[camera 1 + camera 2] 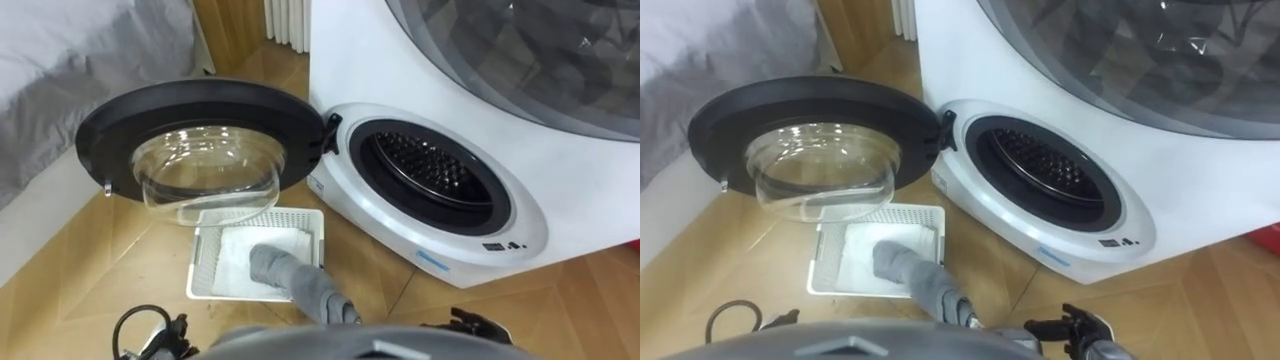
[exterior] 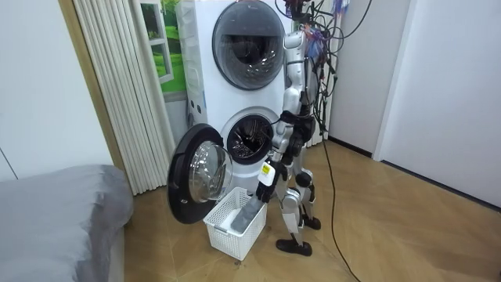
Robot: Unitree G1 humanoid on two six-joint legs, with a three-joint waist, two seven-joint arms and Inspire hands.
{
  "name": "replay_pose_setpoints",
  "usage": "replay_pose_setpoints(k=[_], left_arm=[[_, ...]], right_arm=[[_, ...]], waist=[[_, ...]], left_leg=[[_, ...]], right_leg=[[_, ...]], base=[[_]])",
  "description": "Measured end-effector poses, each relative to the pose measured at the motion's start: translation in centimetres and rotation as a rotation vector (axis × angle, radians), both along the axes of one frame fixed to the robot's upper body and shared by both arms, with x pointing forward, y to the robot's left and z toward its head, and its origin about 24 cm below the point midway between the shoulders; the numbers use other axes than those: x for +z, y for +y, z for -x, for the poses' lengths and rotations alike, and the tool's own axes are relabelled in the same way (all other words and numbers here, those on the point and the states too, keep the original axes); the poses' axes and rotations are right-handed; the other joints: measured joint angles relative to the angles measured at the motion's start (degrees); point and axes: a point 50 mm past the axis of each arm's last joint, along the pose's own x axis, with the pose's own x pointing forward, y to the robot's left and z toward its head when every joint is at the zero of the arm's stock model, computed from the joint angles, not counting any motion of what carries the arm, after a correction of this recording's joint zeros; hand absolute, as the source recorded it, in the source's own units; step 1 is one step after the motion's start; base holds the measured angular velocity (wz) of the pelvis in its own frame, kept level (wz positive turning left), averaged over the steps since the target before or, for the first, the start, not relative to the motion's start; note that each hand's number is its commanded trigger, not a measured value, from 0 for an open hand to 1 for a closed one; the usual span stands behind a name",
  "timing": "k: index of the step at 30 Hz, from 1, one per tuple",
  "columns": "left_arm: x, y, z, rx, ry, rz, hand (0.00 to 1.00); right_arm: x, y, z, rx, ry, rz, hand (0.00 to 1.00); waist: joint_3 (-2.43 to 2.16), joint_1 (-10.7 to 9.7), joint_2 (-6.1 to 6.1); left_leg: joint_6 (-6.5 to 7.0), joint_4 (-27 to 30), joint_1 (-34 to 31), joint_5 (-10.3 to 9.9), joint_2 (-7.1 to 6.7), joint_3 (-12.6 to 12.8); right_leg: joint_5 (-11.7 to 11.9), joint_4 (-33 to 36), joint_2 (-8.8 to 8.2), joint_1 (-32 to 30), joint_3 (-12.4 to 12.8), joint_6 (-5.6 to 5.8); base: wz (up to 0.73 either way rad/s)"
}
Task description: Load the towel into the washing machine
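Progress: early, at the pick-up stage, nothing loaded yet. Left eye view: the grey fabric towel has its far end down in the white plastic lattice basket, on top of a flat white layer (cloth or liner, cannot tell). Its near end rises over the basket's near rim toward the robot's chest. The white front-loading washing machine sits front right. Its round black-rimmed glass door is swung wide open to the left, above the basket's far rim. The dark perforated drum looks empty. The right hand sits low right, fingers loose, holding nothing. Room view: the robot stands just beside the basket, knees bent, with one arm, judged the left by its body, reaching down. The left hand meets the towel's upper end; whether it is clamped on it cannot be told, the fingers are too small to read. Right eye view: same layout, the towel well apart from the drum opening. Left to do: grip the towel if not yet gripped, lift it clear, swing right, push it into the drum, let go.
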Motion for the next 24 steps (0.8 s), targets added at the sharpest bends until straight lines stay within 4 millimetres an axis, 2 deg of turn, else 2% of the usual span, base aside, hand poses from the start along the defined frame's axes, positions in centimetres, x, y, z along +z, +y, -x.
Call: replay_pose_setpoints(k=[4,6,7,10,14,15,16,18,20,24], left_arm=[[0.1,0.0,-1.2,-0.014,-0.032,-0.006,0.0],[0.3,-0.1,-2.0,-0.031,-0.061,-0.006,0.0],[0.4,-0.1,-2.7,-0.046,-0.092,-0.01,0.0],[1.0,-0.5,-5.7,-0.098,-0.197,-0.013,0.0],[2.1,-2.0,-9.9,-0.205,-0.335,0.002,0.0],[2.2,-2.2,-10.3,-0.218,-0.349,0.006,0.0],[2.5,-2.9,-11.2,-0.246,-0.379,0.014,0.0],[2.6,-3.7,-12.2,-0.29,-0.397,0.024,0.0],[3.0,-4.7,-13.4,-0.339,-0.424,0.021,0.0],[3.1,-5.5,-14.0,-0.39,-0.422,0.024,0.0]], right_arm=[[0.1,-0.1,-0.8,0.039,-0.011,0.006,0.0],[0.2,-0.1,-1.2,0.041,-0.02,0.008,0.0],[0.2,-0.2,-1.5,0.05,-0.029,0.011,0.0],[0.6,0.0,-3.5,0.092,-0.073,0.019,0.0],[0.9,1.3,-6.1,0.201,-0.12,-0.009,0.0],[0.9,1.6,-6.5,0.214,-0.13,-0.016,0.0],[1.2,2.0,-7.5,0.234,-0.152,-0.026,0.0],[1.4,2.5,-8.6,0.269,-0.175,-0.031,0.0],[1.8,3.1,-10.0,0.307,-0.214,-0.029,0.0],[2.1,3.8,-11.0,0.351,-0.239,-0.02,0.0]], waist=[[-0.07,0.08,0.13],[0.06,-0.08,0.34],[0.05,-0.08,0.36],[0.46,-0.28,1.05],[0.71,-0.18,1.23],[0.77,-0.16,1.27],[0.92,-0.25,1.31],[1.81,-0.38,1.31],[1.92,-0.49,1.23],[2.3,-0.84,0.94]], left_leg=[[0.01,0.44,-1.96,0.09,-0.03,-0.14],[0.02,1.05,-3.17,0.1,-0.04,-0.35],[0.06,1.31,-4.11,0.13,-0.04,-0.42],[0.27,1.98,-7.32,0.64,-0.17,-1.13],[0.36,1.67,-10.0,1.62,-0.39,-1.29],[0.36,1.68,-10.28,1.66,-0.36,-1.29],[0.41,1.69,-11.06,1.87,-0.37,-1.32],[0.57,1.72,-12.21,2.26,-0.46,-1.35],[0.73,2.13,-14.98,2.63,-0.42,-1.36],[0.94,3.17,-18.92,2.95,-0.46,-1.68]], right_leg=[[0.07,0.09,-0.02,-1.59,-0.11,-0.08],[0.11,0.13,-0.02,-2.33,-0.26,-0.09],[0.18,0.18,-0.01,-3.3,-0.27,-0.13],[0.33,1.13,-0.26,-6.25,-1.26,-0.16],[0.57,1.64,-0.49,-9.05,-1.65,-0.28],[0.56,2.19,-0.51,-9.63,-1.65,-0.28],[0.56,2.88,-0.58,-10.76,-1.64,-0.28],[0.55,3.72,-0.74,-12.16,-1.62,-0.28],[0.52,6.43,-0.98,-16.1,-1.63,-0.27],[0.5,9.84,-1.33,-21.21,-1.57,-0.28]], base=[[0.01],[0.05],[0.06],[0.12],[0.04],[0.0],[0.0],[0.0],[0.0],[0.0]])
